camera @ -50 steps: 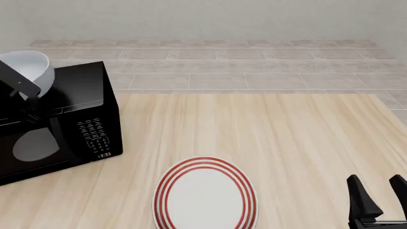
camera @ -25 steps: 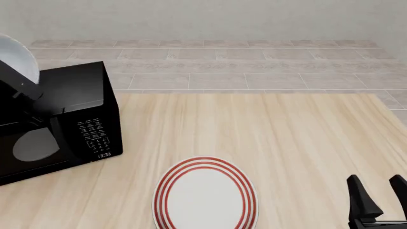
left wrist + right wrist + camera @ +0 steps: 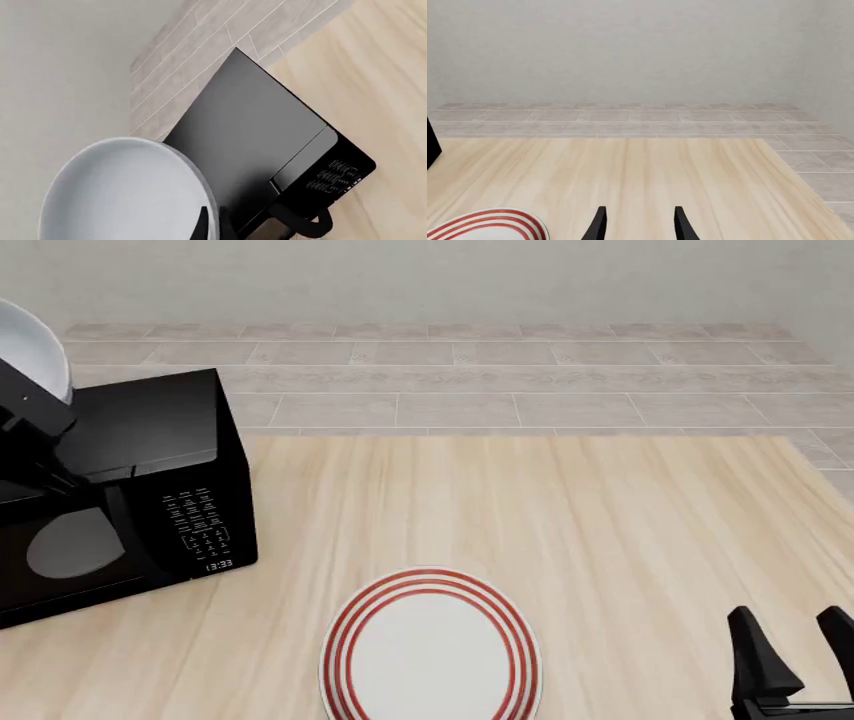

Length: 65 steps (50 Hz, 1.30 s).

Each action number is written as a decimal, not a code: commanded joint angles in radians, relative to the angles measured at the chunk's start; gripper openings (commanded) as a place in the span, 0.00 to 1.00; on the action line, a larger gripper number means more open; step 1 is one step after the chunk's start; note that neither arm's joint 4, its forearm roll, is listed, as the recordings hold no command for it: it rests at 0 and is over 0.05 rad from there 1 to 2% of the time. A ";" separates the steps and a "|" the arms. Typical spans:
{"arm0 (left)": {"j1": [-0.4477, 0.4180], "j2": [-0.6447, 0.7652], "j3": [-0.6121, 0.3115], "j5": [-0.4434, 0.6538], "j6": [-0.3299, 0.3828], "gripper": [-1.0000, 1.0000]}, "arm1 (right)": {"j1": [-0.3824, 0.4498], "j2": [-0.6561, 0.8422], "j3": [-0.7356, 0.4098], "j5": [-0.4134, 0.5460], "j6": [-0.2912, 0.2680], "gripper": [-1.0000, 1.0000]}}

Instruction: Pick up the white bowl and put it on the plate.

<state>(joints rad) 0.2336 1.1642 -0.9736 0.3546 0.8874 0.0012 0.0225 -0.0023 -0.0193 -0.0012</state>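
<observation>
Front view: white bowl [image 3: 34, 345], raised over the microwave [image 3: 134, 490] at ten o'clock, gripped at its rim by the left gripper [image 3: 34, 415]; right gripper [image 3: 798, 645] parted, empty.

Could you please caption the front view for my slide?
Left gripper lifts the white bowl above the microwave; the plate waits near the open right gripper.
</observation>
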 commanded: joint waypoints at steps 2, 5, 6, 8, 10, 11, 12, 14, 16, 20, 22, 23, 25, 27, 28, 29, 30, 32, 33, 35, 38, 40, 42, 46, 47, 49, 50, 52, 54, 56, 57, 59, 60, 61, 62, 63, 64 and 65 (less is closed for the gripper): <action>-0.043 -0.079 -0.008 0.070 -0.006 0.00 | 0.000 -0.001 0.000 0.001 0.001 1.00; -0.071 -0.101 -0.006 0.088 -0.023 0.00 | 0.000 -0.002 0.000 0.001 0.001 1.00; -0.085 -0.108 -0.008 0.094 -0.035 0.00 | 0.000 -0.001 0.000 0.001 0.001 1.00; -0.091 -0.113 -0.008 0.099 -0.038 0.00 | 0.000 -0.001 0.000 0.001 0.001 1.00; -0.112 -0.126 -0.016 0.119 -0.051 0.00 | 0.000 -0.002 0.000 0.001 0.001 1.00; -0.125 -0.130 -0.033 0.132 -0.070 0.00 | 0.000 -0.001 0.000 0.001 0.001 1.00; -0.136 -0.135 -0.038 0.141 -0.078 0.00 | 0.000 -0.001 0.000 0.001 0.001 1.00; -0.147 -0.141 -0.038 0.144 -0.084 0.00 | 0.000 -0.001 0.000 0.001 0.001 1.00; -0.218 -0.165 -0.033 0.164 -0.128 0.00 | 0.000 -0.002 0.000 0.001 0.001 1.00; -0.251 -0.161 -0.024 0.141 -0.139 0.00 | 0.000 -0.001 0.000 0.001 0.001 1.00; -0.265 -0.159 -0.026 0.146 -0.144 0.00 | 0.000 -0.002 0.000 0.001 0.001 1.00; -0.286 -0.167 -0.040 0.154 -0.158 0.00 | 0.000 -0.001 0.000 0.001 0.001 1.00; -0.304 -0.163 -0.072 0.166 -0.182 0.00 | 0.000 -0.001 0.000 0.001 0.001 1.00; -0.313 -0.161 -0.066 0.163 -0.174 0.00 | 0.000 -0.001 0.000 0.001 0.001 1.00; -0.327 -0.162 -0.073 0.167 -0.184 0.00 | 0.000 -0.001 0.000 0.001 0.001 1.00; -0.330 -0.161 -0.073 0.163 -0.182 0.00 | 0.000 -0.002 0.000 0.001 0.001 1.00; -0.339 -0.161 -0.070 0.161 -0.183 0.00 | 0.000 -0.001 0.000 0.001 0.001 1.00; -0.357 -0.164 -0.071 0.161 -0.189 0.00 | 0.000 -0.002 0.000 0.001 0.000 1.00; -0.379 -0.173 -0.078 0.168 -0.202 0.00 | 0.000 -0.002 0.000 0.001 0.001 1.00; -0.419 -0.189 -0.097 0.188 -0.234 0.00 | 0.000 -0.001 0.000 0.001 0.001 1.00; -0.428 -0.192 -0.079 0.183 -0.229 0.00 | 0.000 -0.001 0.000 0.001 0.000 1.00; -0.451 -0.201 -0.101 0.198 -0.258 0.00 | 0.000 -0.001 0.000 0.001 0.001 1.00; -0.480 -0.214 -0.139 0.227 -0.302 0.00 | 0.000 -0.001 0.000 0.001 0.001 1.00; -0.510 -0.228 -0.131 0.233 -0.312 0.00 | 0.000 -0.001 0.000 0.001 0.001 1.00; -0.513 -0.231 -0.123 0.230 -0.308 0.00 | 0.000 -0.001 0.000 0.001 0.001 1.00; -0.529 -0.236 -0.108 0.226 -0.302 0.00 | 0.000 -0.002 0.000 0.001 0.000 1.00; -0.549 -0.238 -0.122 0.238 -0.317 0.00 | 0.000 -0.002 0.000 0.001 0.001 1.00; -0.572 -0.240 -0.136 0.249 -0.331 0.00 | 0.000 -0.002 0.000 0.001 0.001 1.00; -0.586 -0.243 -0.138 0.252 -0.331 0.00 | 0.000 -0.002 0.000 0.001 0.001 1.00; -0.591 -0.241 -0.138 0.252 -0.330 0.00 | 0.000 -0.002 0.000 0.001 0.001 1.00; -0.612 -0.245 -0.134 0.256 -0.331 0.00 | 0.000 -0.001 0.000 0.001 0.001 1.00; -0.631 -0.245 -0.142 0.262 -0.343 0.00 | 0.000 -0.002 0.000 0.001 0.001 1.00; -0.639 -0.243 -0.146 0.263 -0.346 0.00 | 0.000 -0.002 0.000 0.001 0.001 1.00; -0.653 -0.241 -0.147 0.266 -0.350 0.00 | 0.000 -0.001 0.000 0.001 0.001 1.00; -0.661 -0.242 -0.142 0.263 -0.345 0.00 | 0.000 -0.001 0.000 0.001 0.001 1.00; -0.666 -0.240 -0.138 0.262 -0.343 0.00 | 0.000 -0.001 0.000 0.001 0.001 1.00; -0.670 -0.239 -0.136 0.257 -0.339 0.00 | 0.000 -0.001 0.000 0.001 0.000 1.00; -0.679 -0.239 -0.141 0.260 -0.346 0.00 | 0.000 -0.001 0.000 0.001 0.001 1.00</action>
<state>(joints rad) -0.3614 0.9323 -1.0983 0.6055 0.5612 0.0012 0.0224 -0.0023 -0.0193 -0.0013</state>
